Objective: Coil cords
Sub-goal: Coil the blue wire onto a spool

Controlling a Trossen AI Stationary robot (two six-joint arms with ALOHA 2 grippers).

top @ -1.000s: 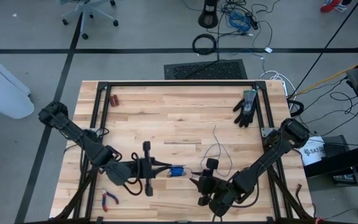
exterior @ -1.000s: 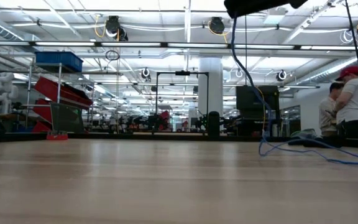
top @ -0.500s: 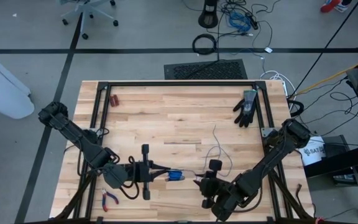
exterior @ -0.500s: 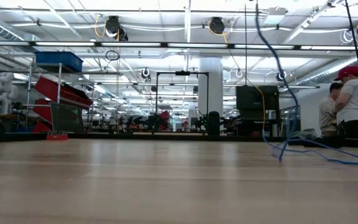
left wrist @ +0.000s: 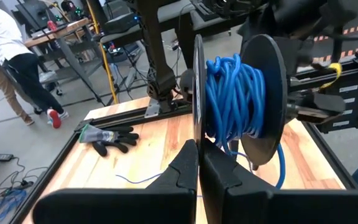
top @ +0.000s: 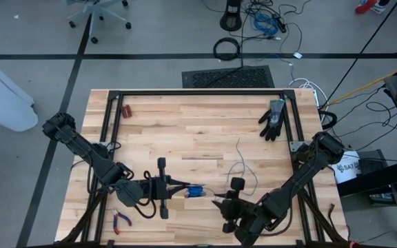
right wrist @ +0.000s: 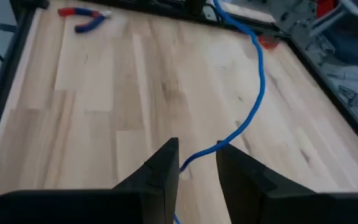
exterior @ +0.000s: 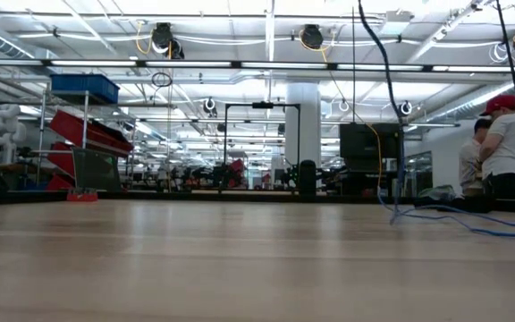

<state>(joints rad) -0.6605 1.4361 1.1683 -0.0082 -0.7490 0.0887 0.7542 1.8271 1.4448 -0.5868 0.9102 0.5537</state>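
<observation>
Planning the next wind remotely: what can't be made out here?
- Right gripper: right wrist view doesn't show whether its fingers pinch the blue cord.
- Cord's loose end: too thin in the high view.
- Spool: left gripper, shut on the rim, hides its lower flange.

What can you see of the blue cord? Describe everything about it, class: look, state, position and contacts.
The cord is thin, bright blue and looks plastic-coated. Much of it is wound in loose turns on a dark two-disc spool, whose near disc the shut left claw appears to pinch above the wooden table. A free length runs over the table and passes between the parted fingers of the right claw. Its tail lies loosely curved on the boards.
</observation>
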